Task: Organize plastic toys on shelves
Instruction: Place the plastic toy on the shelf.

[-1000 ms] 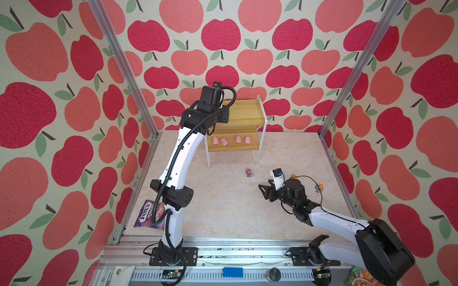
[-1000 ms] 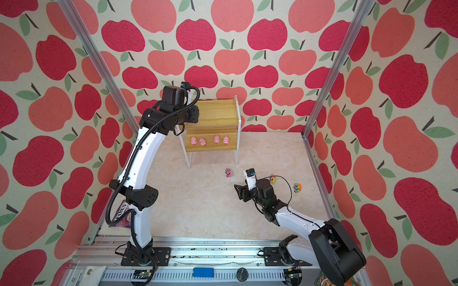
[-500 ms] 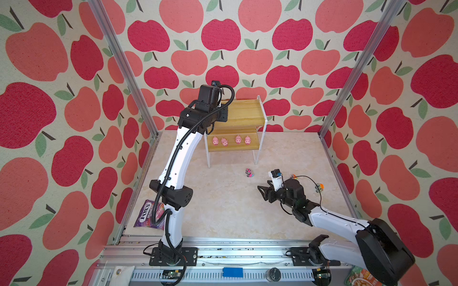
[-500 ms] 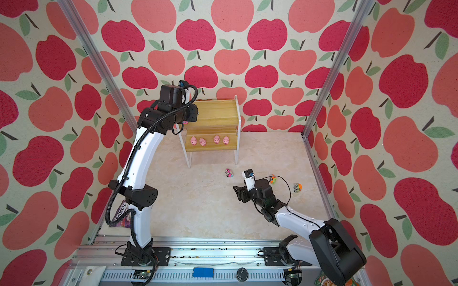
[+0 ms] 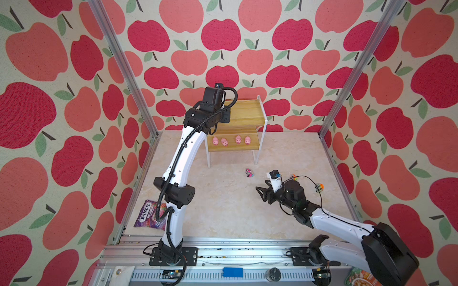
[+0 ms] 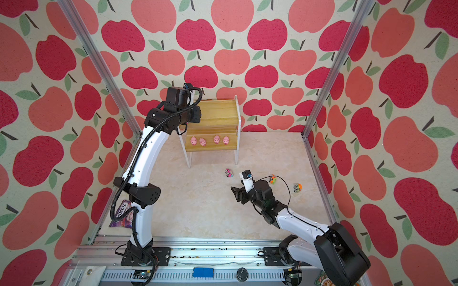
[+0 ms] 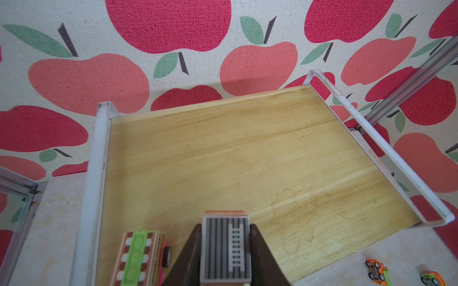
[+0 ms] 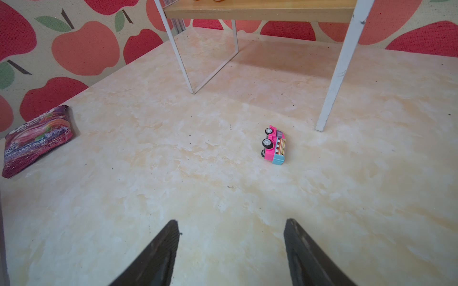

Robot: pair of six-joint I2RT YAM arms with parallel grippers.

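Four pigs shelved, left gripper clasping a truck above the rack, right gripper agape; seemingly three trucks wait on the table around it.

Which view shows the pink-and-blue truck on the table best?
The right wrist view: the pink-and-blue truck lies on its side, wheels and stickers clear. In both top views the truck is only a tiny speck. The left wrist view misses it.
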